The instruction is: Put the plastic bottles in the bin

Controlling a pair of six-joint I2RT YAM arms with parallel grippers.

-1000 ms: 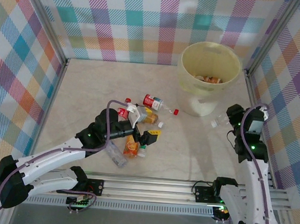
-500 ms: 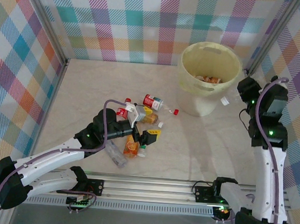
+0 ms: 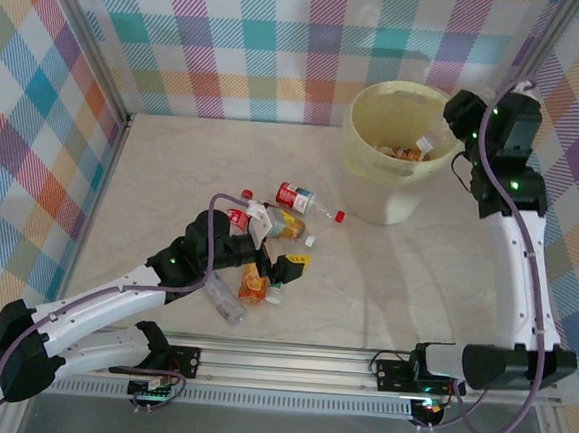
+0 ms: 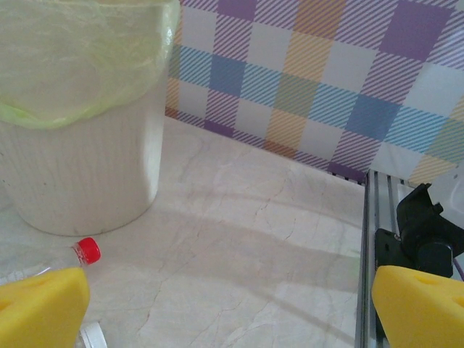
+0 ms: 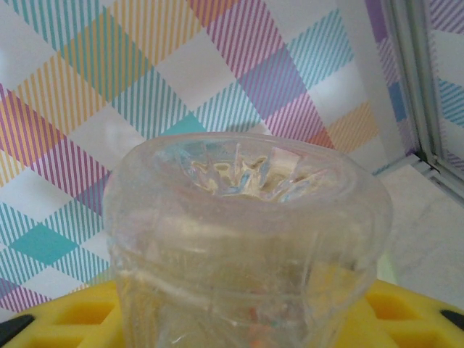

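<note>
Broadly: pale marbled tabletop (image 3: 394, 285), pastel checked walls (image 3: 284, 36); left gripper (image 4: 232, 312) agape; right gripper (image 3: 449, 127) clamps clear plastic bottle (image 3: 428, 142), upper right.

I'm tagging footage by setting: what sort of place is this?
Most likely a robotics lab test cell, not a home: two robot arms bolted to an aluminium rail, plaid fabric walls on a metal frame boxing in the table, and scattered plastic bottles near a bin.
</note>
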